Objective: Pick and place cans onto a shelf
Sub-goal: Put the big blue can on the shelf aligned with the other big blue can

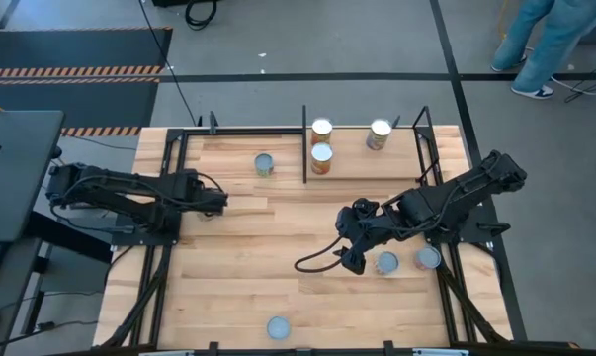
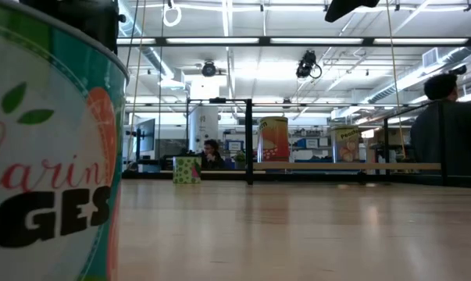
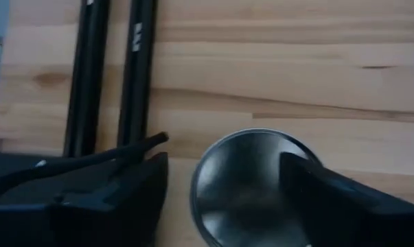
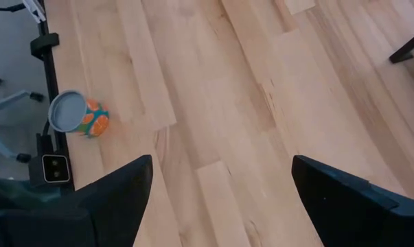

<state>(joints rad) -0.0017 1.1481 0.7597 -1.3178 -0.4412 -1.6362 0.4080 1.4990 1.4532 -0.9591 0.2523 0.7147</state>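
Note:
My left gripper [image 1: 221, 202] is at the table's left side. In its wrist view it is open [image 3: 224, 165] with one finger on each side of a can with a silvery top [image 3: 241, 189]; the high view shows only a sliver of this can. My right gripper [image 1: 351, 253] is open and empty [image 4: 222, 165] over bare wood right of centre. Two cans [image 1: 387, 262] [image 1: 428, 258] stand beside it. Three cans [image 1: 322, 127] [image 1: 321, 156] [image 1: 380, 133] stand at the black-posted shelf [image 1: 304, 148] at the far edge. One can [image 1: 264, 164] stands left of the shelf. My left gripper comes at the can from above, a finger on either side of its round top. Wood shows between one finger [image 3: 141, 199] and the can's rim. The other finger [image 3: 316, 192] covers the rim [image 3: 279, 147], so I cannot tell whether it touches.
A can with an orange and teal label [image 1: 278, 327] [image 4: 73, 113] stands at the near edge and fills the low view's left [image 2: 48, 156]. Two black bars [image 3: 110, 68] run beside my left gripper. A cable [image 1: 312, 262] loops from the right arm. People are in the room beyond the table.

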